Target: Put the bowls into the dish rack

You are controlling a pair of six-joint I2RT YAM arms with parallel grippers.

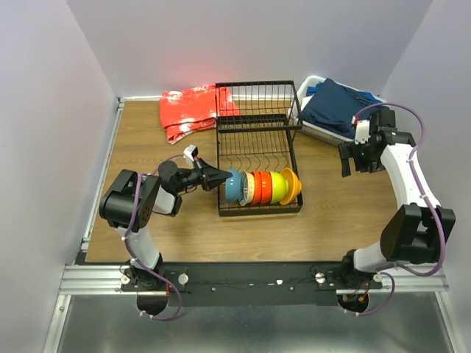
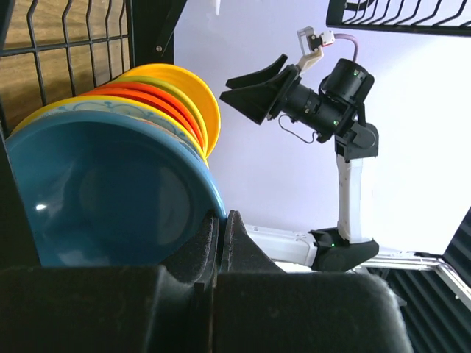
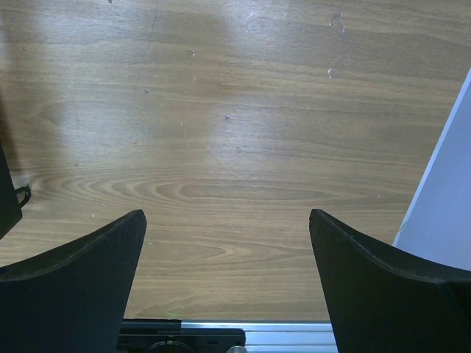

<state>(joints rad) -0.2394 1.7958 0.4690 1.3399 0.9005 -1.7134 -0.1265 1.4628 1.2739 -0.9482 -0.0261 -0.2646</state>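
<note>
— Bowls: where, and facing which way?
— In the dish rack, near end. Stand on edge, nested in one row running left to right, across the rack's long axis. Mouths apparently toward the left. Blue bowl leftmost, then patterned cream, red-orange, lime, yellow-orange.
— Grippers?
— Left gripper pinched shut on the blue bowl's rim. Right gripper spread wide, empty, hangs over bare table right of the rack.
— Surface, room?
— Wood-grain top, faintly scratched; metal rail along the near edge; plain pale walls around.
— Materials?
— Glossy, smooth bowls. Thin black wire rack, raised tier at the far end. Crumpled red cloth to its left, white basket holding dark blue cloth to its right.
</note>
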